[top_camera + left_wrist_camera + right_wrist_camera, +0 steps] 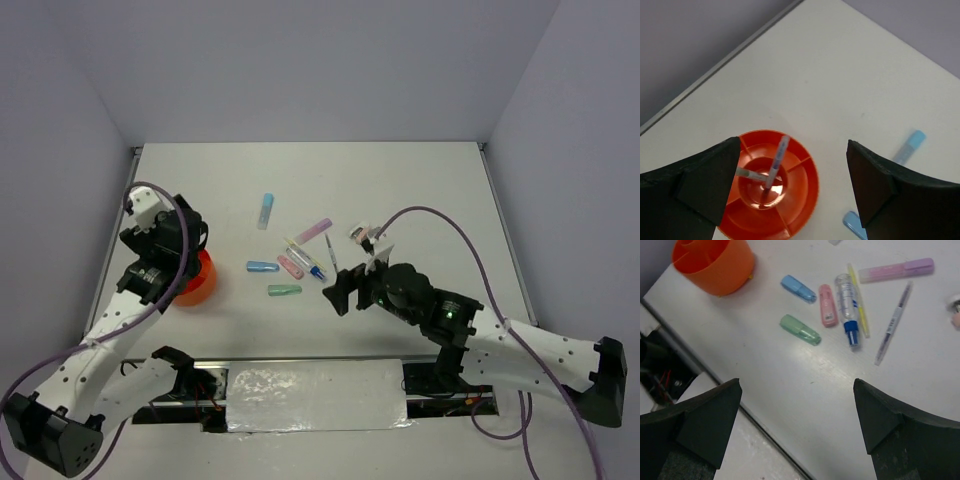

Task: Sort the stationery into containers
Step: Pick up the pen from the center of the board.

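Two thin grey pens point(776, 165) lean inside the orange cup point(804, 200) near the table's point(430, 190) left edge; left gripper point(792, 150) and right gripper point(797, 390) both gape, holding nothing.

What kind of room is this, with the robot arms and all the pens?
Most likely a robot test lab, not a classroom or a home. A left arm and a right arm are fixed at the edge of a white table, plain pale walls box it in, and purple cables trail around.

One orange cup point(802, 200) holds two grey pens point(778, 157). Outside lie two blue capsules point(265, 211), one pink capsule point(828, 312), one green capsule point(800, 329), one pink highlighter point(896, 270) and other pens.
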Controlling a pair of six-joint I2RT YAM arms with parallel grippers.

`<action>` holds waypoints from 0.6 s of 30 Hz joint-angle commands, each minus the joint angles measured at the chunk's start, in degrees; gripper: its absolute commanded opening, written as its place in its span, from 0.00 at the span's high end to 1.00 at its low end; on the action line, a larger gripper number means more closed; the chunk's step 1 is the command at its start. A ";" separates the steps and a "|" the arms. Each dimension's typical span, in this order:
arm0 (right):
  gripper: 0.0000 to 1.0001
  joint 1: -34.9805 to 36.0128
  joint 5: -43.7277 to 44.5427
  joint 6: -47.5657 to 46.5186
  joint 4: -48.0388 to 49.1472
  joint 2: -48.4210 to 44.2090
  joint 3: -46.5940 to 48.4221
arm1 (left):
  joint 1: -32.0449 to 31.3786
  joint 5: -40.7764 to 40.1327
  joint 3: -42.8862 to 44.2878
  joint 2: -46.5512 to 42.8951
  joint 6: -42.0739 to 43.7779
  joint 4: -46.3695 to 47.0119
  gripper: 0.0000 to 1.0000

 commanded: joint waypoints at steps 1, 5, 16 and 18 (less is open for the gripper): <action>0.00 -7.08 -4.56 3.44 -1.42 5.65 4.20 | 0.16 13.90 9.70 -0.14 2.38 -5.32 0.01; 0.01 -15.95 -8.27 4.59 -0.81 11.01 4.64 | 0.07 31.48 18.08 -0.49 8.79 -9.55 0.01; 0.32 -19.75 -1.42 1.86 -12.41 48.01 28.52 | -0.28 77.98 24.60 -5.05 25.93 -15.96 0.01; 0.36 -20.71 -1.16 1.60 -13.99 53.55 32.31 | -0.28 84.73 21.45 -9.25 27.17 -15.44 0.01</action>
